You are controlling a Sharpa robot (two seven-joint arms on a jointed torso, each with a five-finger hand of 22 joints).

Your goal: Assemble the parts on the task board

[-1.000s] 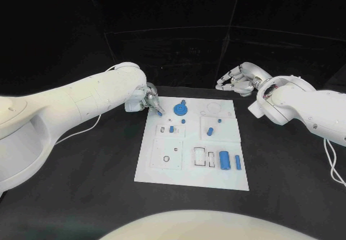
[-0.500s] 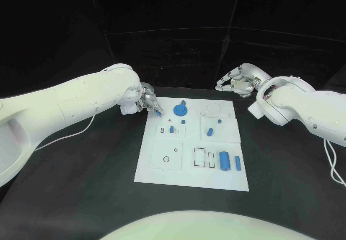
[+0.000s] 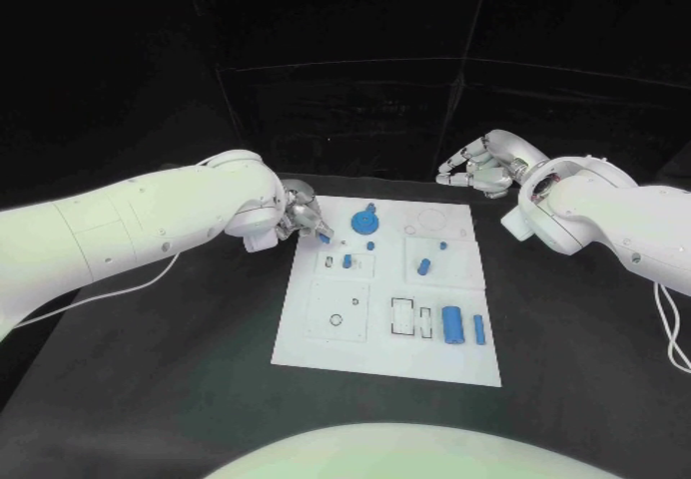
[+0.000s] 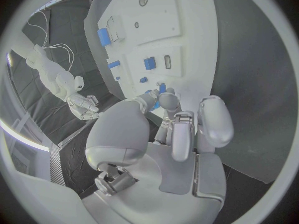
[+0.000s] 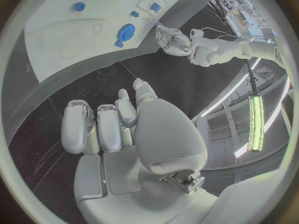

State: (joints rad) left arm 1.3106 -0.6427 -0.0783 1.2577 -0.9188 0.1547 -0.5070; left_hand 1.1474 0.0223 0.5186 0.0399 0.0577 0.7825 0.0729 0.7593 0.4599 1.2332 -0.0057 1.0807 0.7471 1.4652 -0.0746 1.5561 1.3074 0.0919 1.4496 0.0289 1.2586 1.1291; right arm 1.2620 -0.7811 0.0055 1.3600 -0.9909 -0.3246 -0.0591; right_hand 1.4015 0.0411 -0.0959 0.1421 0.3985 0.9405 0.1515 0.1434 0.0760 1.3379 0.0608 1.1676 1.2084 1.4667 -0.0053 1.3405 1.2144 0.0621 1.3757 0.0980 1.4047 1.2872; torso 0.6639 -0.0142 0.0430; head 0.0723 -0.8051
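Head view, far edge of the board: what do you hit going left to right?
Left hand pinching a small blue part → blue gear-like part → round outline on the task board → right hand, off the board's far right corner.

A black table carries everything here. The white task board lies flat on its middle, one long edge toward the robot's left and the other toward its right. A thin white cable trails across the dark surface on the left side, well apart from the board.
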